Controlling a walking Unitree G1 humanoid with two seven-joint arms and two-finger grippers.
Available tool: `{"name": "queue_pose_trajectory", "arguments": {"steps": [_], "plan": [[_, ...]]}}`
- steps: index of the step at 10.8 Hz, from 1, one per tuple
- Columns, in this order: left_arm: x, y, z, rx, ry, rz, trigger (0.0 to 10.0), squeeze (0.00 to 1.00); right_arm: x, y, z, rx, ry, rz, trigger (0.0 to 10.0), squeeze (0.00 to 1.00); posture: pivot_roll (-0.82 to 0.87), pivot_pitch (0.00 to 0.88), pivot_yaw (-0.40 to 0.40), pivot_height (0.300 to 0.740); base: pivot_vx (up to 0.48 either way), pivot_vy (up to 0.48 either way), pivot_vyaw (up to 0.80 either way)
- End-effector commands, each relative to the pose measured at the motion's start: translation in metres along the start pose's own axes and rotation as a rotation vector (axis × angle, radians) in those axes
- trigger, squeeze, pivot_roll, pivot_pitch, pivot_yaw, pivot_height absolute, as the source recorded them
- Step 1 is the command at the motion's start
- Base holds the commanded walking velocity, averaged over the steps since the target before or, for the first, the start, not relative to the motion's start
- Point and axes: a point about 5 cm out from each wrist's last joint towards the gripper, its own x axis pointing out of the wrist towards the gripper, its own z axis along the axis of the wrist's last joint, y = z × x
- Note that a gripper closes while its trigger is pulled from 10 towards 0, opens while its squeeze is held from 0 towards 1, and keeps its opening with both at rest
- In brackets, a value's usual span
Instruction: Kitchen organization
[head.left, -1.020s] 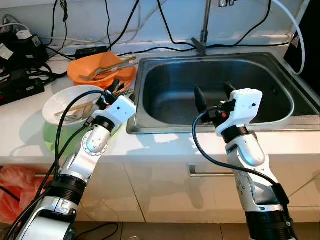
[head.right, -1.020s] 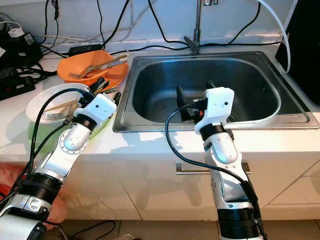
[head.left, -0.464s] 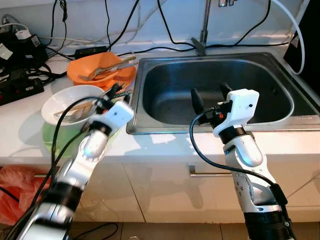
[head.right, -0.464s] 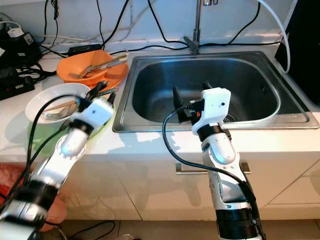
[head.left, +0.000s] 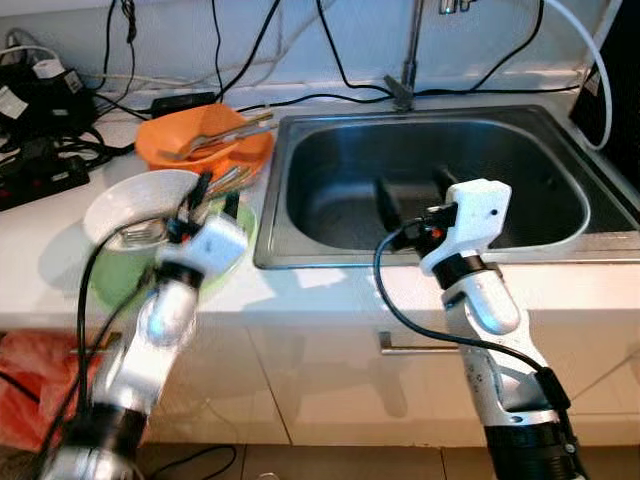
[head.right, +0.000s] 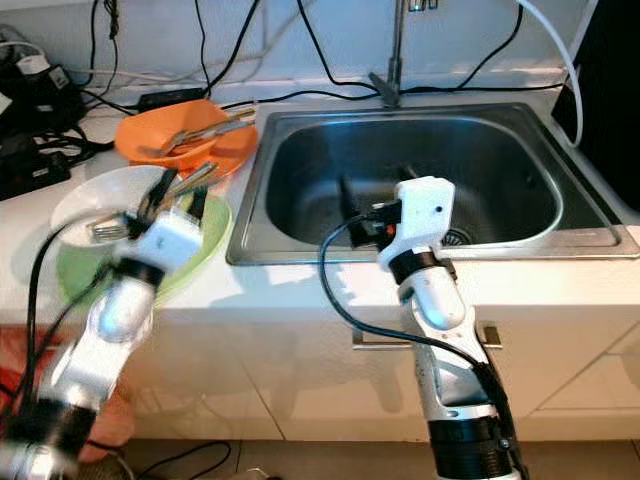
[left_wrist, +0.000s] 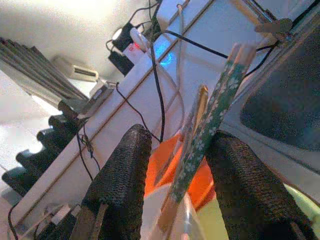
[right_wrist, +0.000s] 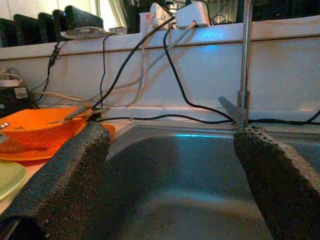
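Sink (head.left: 560, 150) at centre: right gripper (head.left: 415, 195) hangs over its basin, jaws wide and empty. Beside the sink on the counter (head.left: 40, 240), the blurred left gripper (left_wrist: 172, 167) is open around patterned chopsticks (left_wrist: 215, 107) above the white bowl (head.left: 125, 195).

Home kitchen: steel sink (head.left: 560, 150) with faucet (head.left: 405, 60) set in white countertop (head.left: 40, 240), cabinets with handle (head.left: 405, 347) below, orange bowl (head.left: 190, 135) and white bowl (head.left: 130, 195) holding cutlery, power strips and cables along wall
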Motion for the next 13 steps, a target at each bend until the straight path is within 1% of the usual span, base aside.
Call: {"name": "queue_pose_trajectory", "arguments": {"steps": [1,2,3,4,6,8,11,13], "plan": [[0.002,0.005,0.006,-0.006,-0.027,0.036,10.0,1.0,0.001,0.001,0.0,0.005,-0.007,0.001,10.0,0.0,0.12,0.0,0.092,0.74,0.0,0.0,0.0],[0.003,0.005,0.008,-0.006,-0.032,0.039,10.0,1.0,0.001,0.002,-0.001,0.006,-0.008,0.0,10.0,0.0,0.12,0.0,0.092,0.74,0.0,0.0,0.0],[0.005,0.005,0.009,0.011,-0.022,0.048,10.0,0.15,0.001,0.001,-0.001,0.006,-0.009,-0.001,10.0,0.0,0.12,0.0,0.085,0.74,0.0,0.0,0.0],[0.005,0.004,0.009,0.007,-0.019,0.04,10.0,0.0,0.001,0.001,0.0,0.005,-0.008,0.0,10.0,0.0,0.12,0.0,0.082,0.74,0.0,0.0,0.0],[0.008,0.0,0.011,-0.004,-0.021,0.019,10.0,0.0,0.001,0.0,0.0,0.002,-0.007,0.0,10.0,0.0,0.11,0.0,0.077,0.74,0.0,0.0,0.0],[0.014,-0.004,0.014,-0.027,-0.039,0.003,0.0,0.0,0.0,-0.003,0.001,-0.004,-0.006,-0.003,10.0,0.0,0.1,0.0,0.074,0.74,0.0,0.0,0.0],[0.021,-0.004,0.016,-0.04,-0.049,0.015,0.0,0.0,-0.001,-0.006,0.002,-0.014,-0.008,-0.008,10.0,0.0,0.09,0.0,0.068,0.74,0.0,0.0,0.0],[0.022,-0.004,0.017,-0.046,-0.051,0.018,0.0,0.0,-0.001,-0.007,0.003,-0.018,-0.008,-0.009,10.0,0.0,0.08,0.0,0.067,0.74,0.0,0.0,0.0]]}}
